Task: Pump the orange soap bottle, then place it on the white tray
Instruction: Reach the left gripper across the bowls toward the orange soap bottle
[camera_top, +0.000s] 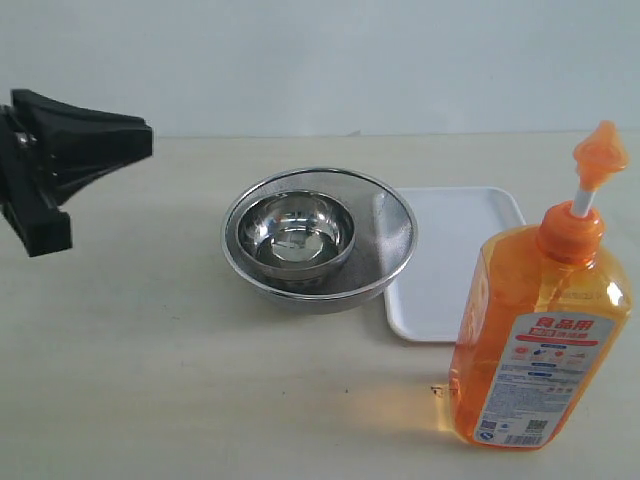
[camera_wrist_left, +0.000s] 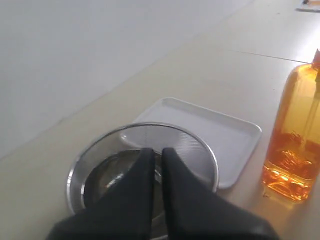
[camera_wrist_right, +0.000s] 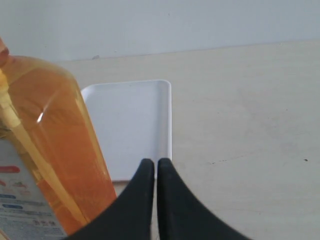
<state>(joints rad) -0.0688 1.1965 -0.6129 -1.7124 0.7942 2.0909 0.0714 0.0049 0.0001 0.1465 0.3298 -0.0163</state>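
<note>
The orange soap bottle (camera_top: 540, 330) stands upright on the table at the front right, its pump head (camera_top: 599, 155) raised on the white stem. It also shows in the left wrist view (camera_wrist_left: 295, 140) and close up in the right wrist view (camera_wrist_right: 47, 145). The white tray (camera_top: 455, 260) lies flat just behind and left of the bottle, with nothing on it (camera_wrist_left: 220, 132) (camera_wrist_right: 132, 120). My left gripper (camera_top: 145, 140) hovers at the far left, shut and holding nothing (camera_wrist_left: 154, 151). My right gripper (camera_wrist_right: 152, 162) is shut, beside the bottle and apart from it; the exterior view does not show it.
A round steel mesh strainer (camera_top: 395, 225) holding a smaller steel bowl (camera_top: 300, 232) sits mid-table, its rim overlapping the tray's left edge. The strainer (camera_wrist_left: 200, 150) lies under the left gripper in the left wrist view. Bare table (camera_top: 150, 360) spreads at the front left.
</note>
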